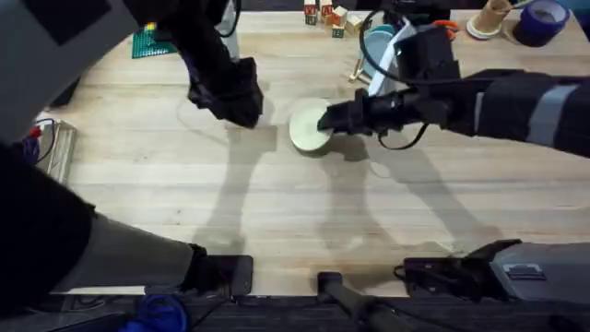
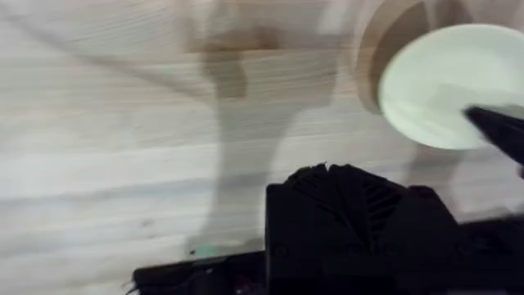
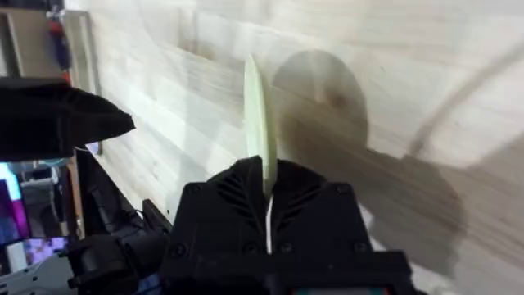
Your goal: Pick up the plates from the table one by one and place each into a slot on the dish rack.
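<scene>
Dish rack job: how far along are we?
Done: the dish rack at the far side seems to hold a bluish plate already. In hand: the right gripper pinches the cream plate by its rim, seen edge-on above the table in its wrist view. Left: carry it to a rack slot. The left gripper hovers nearby.

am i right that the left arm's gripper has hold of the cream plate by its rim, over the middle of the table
Not quite: the right gripper holds the cream plate, not the left. The overhead view shows the arm from the right reaching its edge, and the right wrist view shows the plate pinched edge-on between its own fingers. The left gripper hangs beside it. The rest stands.
</scene>
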Controlling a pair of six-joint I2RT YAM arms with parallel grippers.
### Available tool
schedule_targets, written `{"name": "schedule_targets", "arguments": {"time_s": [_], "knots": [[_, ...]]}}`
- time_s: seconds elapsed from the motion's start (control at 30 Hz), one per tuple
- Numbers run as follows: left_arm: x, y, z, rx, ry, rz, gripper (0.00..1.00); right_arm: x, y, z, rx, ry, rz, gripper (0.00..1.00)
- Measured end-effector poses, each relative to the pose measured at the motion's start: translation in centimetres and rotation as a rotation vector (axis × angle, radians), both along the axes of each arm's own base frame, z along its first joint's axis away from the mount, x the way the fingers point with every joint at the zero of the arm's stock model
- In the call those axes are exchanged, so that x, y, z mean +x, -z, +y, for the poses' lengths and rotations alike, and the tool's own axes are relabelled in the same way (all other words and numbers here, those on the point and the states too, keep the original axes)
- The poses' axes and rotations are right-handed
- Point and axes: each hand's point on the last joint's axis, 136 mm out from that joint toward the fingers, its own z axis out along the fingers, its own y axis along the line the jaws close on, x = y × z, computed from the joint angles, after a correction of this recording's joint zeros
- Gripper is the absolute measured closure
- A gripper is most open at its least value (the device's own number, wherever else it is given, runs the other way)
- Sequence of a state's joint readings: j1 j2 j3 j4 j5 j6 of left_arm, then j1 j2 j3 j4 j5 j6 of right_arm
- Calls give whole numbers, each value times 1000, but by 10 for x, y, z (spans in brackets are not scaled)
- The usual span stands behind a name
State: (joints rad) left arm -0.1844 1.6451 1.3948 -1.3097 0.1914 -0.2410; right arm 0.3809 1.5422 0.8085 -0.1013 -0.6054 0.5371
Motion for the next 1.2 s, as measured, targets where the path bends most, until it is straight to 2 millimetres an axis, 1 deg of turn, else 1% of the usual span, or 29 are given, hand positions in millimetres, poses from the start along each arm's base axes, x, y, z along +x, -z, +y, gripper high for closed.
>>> {"name": "schedule_targets", "arguments": {"time_s": [0.2,0.37,0.53,0.57,0.6,0.63,0.67,0.7,0.73,0.8,0.83,0.87,0.9,0.97,1.03,1.2], "knots": [[-3,-27,24,124,-62,-61,960,15,-42,5,0,-45,-128,970],[-2,-52,36,176,-107,-151,960,20,-59,-2,-92,-89,-172,970],[-3,-64,42,194,-126,-198,953,31,-80,-9,-182,-131,-271,970],[-3,-64,42,196,-128,-200,931,35,-86,-9,-197,-144,-304,970],[-3,-64,42,197,-130,-199,895,38,-92,-9,-208,-157,-336,970],[-3,-64,43,197,-130,-199,826,41,-97,-9,-221,-174,-375,970],[-3,-64,43,197,-132,-200,700,44,-102,-9,-230,-188,-406,970],[-3,-64,43,197,-133,-199,598,46,-106,-9,-241,-204,-438,970],[-3,-64,43,197,-137,-199,529,48,-109,-9,-251,-223,-470,970],[-3,-64,43,199,-138,-199,478,50,-113,-9,-271,-255,-518,970],[-3,-64,43,200,-137,-200,433,51,-114,-9,-282,-272,-540,970],[-3,-64,43,200,-136,-200,356,51,-114,-9,-289,-284,-553,970],[-3,-64,43,200,-139,-200,223,52,-114,-9,-298,-296,-568,971],[-3,-64,43,201,-141,-200,109,52,-114,-10,-314,-321,-595,971],[-3,-64,44,202,-142,-200,22,53,-114,-11,-330,-342,-619,971],[-3,-64,44,202,-141,-200,7,61,-113,-20,-381,-356,-669,971]]}}
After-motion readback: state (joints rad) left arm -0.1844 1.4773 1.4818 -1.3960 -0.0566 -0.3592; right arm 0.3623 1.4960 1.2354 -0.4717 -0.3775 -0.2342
